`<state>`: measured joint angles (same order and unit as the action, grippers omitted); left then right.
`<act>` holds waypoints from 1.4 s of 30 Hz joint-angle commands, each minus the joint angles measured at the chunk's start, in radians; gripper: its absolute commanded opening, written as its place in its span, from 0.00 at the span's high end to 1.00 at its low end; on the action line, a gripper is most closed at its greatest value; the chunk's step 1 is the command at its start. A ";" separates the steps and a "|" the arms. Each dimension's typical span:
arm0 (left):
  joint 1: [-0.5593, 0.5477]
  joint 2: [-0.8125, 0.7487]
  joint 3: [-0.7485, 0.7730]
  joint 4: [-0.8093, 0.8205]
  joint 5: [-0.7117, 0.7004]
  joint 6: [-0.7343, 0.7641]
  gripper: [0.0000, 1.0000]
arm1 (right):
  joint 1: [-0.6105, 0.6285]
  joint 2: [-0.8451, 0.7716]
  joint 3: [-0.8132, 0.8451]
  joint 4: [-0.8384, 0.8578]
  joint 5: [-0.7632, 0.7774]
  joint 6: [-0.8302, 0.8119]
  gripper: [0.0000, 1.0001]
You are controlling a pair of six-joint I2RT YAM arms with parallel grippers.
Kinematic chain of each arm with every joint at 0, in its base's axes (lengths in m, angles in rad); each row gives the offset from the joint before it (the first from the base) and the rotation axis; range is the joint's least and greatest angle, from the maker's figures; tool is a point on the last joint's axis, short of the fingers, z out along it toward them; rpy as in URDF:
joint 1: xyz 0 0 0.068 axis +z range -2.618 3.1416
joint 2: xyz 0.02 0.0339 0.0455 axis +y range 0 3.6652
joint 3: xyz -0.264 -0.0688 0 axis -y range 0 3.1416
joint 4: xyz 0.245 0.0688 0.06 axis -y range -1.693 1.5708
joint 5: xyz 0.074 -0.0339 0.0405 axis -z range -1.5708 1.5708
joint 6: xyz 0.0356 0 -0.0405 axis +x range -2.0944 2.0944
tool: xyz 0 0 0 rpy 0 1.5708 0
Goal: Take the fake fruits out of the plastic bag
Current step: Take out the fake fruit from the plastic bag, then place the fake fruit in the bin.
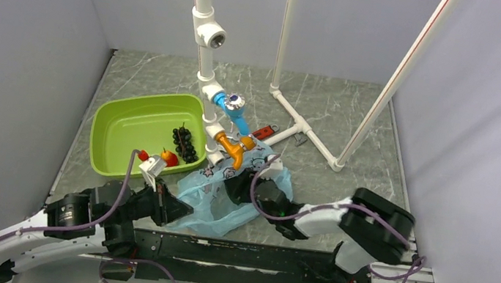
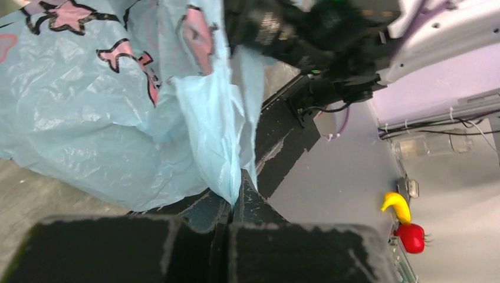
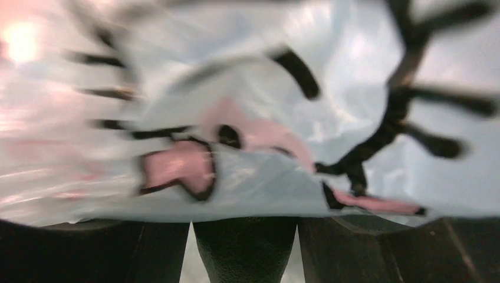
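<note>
The left end effector is pressed together on a fold of the plastic bag at its near corner, apparently to anchor it. The bag lies crumpled on the tabletop. The right end effector pushes into the bag's far side. Its fingers are apart, though plastic fills most of its camera view. Beyond, the grapes already lie in the green tub. The green fruit is visible between the right end effector's fingers.
</note>
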<state>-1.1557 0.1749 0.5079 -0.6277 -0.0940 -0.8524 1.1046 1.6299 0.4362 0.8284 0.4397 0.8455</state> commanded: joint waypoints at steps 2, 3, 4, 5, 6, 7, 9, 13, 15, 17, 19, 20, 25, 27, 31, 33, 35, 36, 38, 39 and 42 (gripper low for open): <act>-0.004 -0.038 0.004 -0.047 -0.088 -0.050 1.00 | -0.006 -0.258 -0.094 -0.054 -0.141 -0.075 0.96; -0.004 -0.042 0.004 -0.044 -0.093 -0.049 1.00 | -0.005 -0.300 -0.107 -0.084 -0.166 -0.081 0.98; -0.004 -0.044 0.006 -0.040 -0.098 -0.046 1.00 | -0.006 -0.346 -0.122 -0.115 -0.185 -0.087 1.00; -0.004 -0.042 0.007 -0.039 -0.102 -0.045 1.00 | -0.005 -0.387 -0.137 -0.155 -0.202 -0.091 1.00; -0.005 -0.038 0.009 -0.037 -0.105 -0.043 1.00 | -0.005 -0.435 -0.154 -0.193 -0.216 -0.092 1.00; -0.004 -0.032 0.010 -0.036 -0.110 -0.042 1.00 | -0.005 -0.479 -0.169 -0.233 -0.233 -0.097 1.00; -0.004 -0.018 0.009 -0.036 -0.114 -0.044 1.00 | -0.002 -0.591 -0.204 -0.286 -0.286 -0.131 1.00; -0.005 0.020 0.009 -0.098 -0.159 -0.104 1.00 | -0.002 -0.845 -0.230 -0.441 -0.391 -0.188 1.00; -0.005 0.040 0.014 -0.147 -0.188 -0.144 1.00 | -0.002 -0.957 -0.209 -0.530 -0.421 -0.232 1.00; -0.004 0.054 0.014 -0.172 -0.196 -0.162 1.00 | -0.002 -1.047 -0.167 -0.617 -0.433 -0.261 1.00; -0.004 0.056 0.008 -0.173 -0.190 -0.170 1.00 | -0.002 -1.108 -0.122 -0.667 -0.449 -0.277 1.00; -0.004 0.055 0.000 -0.170 -0.182 -0.172 1.00 | -0.002 -1.125 -0.094 -0.678 -0.466 -0.284 1.00; -0.004 0.043 -0.013 -0.141 -0.164 -0.175 1.00 | -0.003 -1.103 -0.020 -0.606 -0.574 -0.280 1.00; -0.004 0.044 -0.019 -0.130 -0.149 -0.174 1.00 | -0.002 -1.041 0.009 -0.541 -0.644 -0.267 1.00; -0.004 0.067 -0.025 -0.157 -0.138 -0.192 1.00 | 0.009 -0.906 0.099 -0.459 -0.814 -0.282 1.00; -0.004 0.073 -0.023 -0.186 -0.143 -0.213 1.00 | 0.066 -0.850 0.175 -0.515 -0.799 -0.337 1.00; -0.005 0.063 -0.021 -0.213 -0.153 -0.230 1.00 | 0.191 -0.828 0.233 -0.570 -0.652 -0.442 1.00; -0.004 0.051 -0.019 -0.228 -0.160 -0.237 1.00 | 0.264 -0.820 0.253 -0.584 -0.565 -0.485 1.00; -0.004 0.021 -0.016 -0.261 -0.174 -0.246 1.00 | 0.361 -0.785 0.298 -0.597 -0.454 -0.548 1.00; -0.004 0.005 -0.012 -0.282 -0.182 -0.249 1.00 | 0.395 -0.757 0.325 -0.608 -0.412 -0.571 1.00; -0.004 -0.059 0.008 -0.365 -0.214 -0.277 1.00 | 0.467 -0.662 0.410 -0.638 -0.280 -0.618 1.00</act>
<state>-1.1557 0.1837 0.4828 -0.8875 -0.2604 -1.0798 1.5028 0.8829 0.7277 0.2131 -0.0734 0.3630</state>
